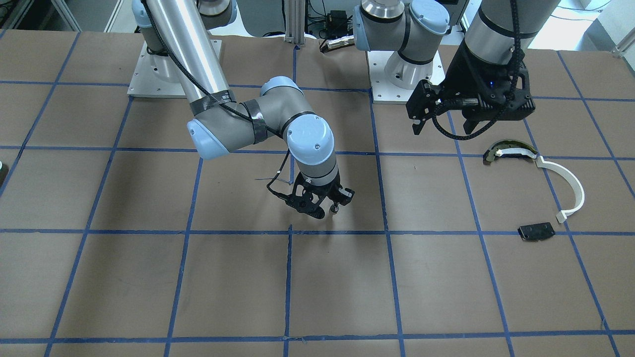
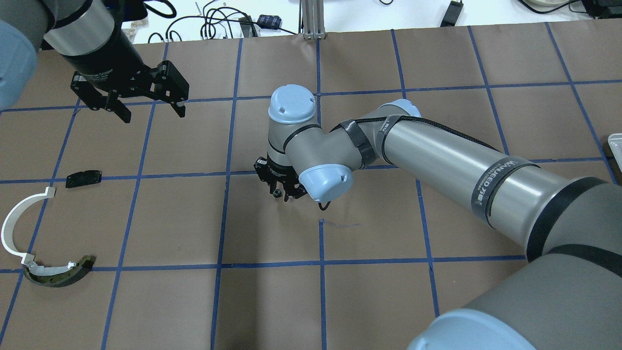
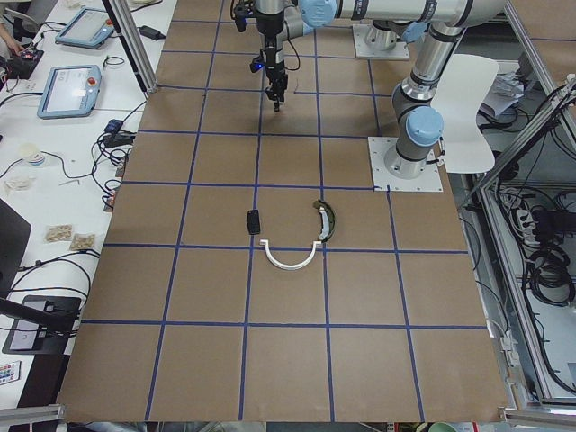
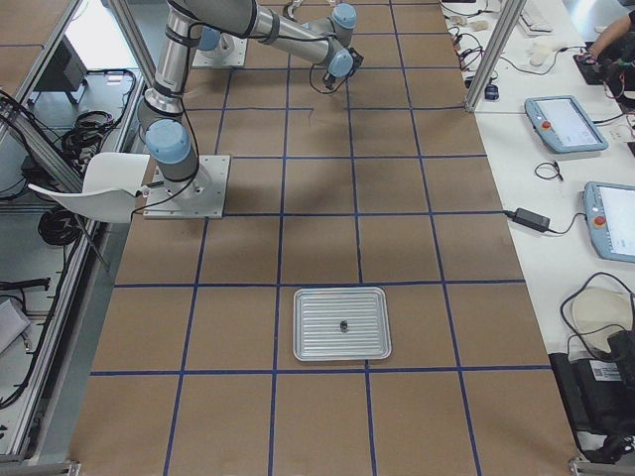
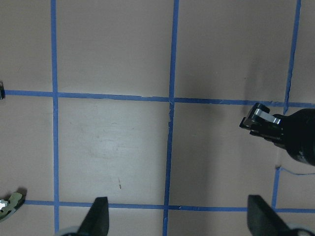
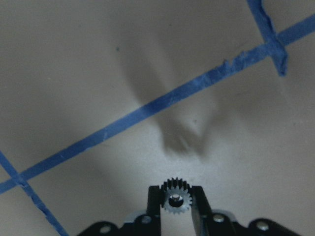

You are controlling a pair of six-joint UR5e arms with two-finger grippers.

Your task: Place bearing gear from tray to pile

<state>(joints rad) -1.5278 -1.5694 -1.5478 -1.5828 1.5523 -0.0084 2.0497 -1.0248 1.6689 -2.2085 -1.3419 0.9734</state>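
My right gripper (image 1: 333, 208) hangs just above the middle of the table, opening around a small toothed bearing gear (image 6: 176, 199) between its fingertips; it also shows from overhead (image 2: 279, 194). The pile lies apart from it on my left side: a thin white arc strip (image 1: 570, 181), an olive-and-white curved piece (image 1: 508, 150) and a small flat black plate (image 1: 536, 231). My left gripper (image 2: 151, 114) is open and empty, raised above the table beyond the pile. The silver tray (image 4: 308, 342) sits at the table's right end.
One small dark part (image 4: 342, 325) lies in the middle of the tray. The table is brown with a grid of blue tape lines. The two arm bases (image 1: 173, 69) stand at the robot's edge. Tablets and cables lie on a side bench (image 4: 566, 129).
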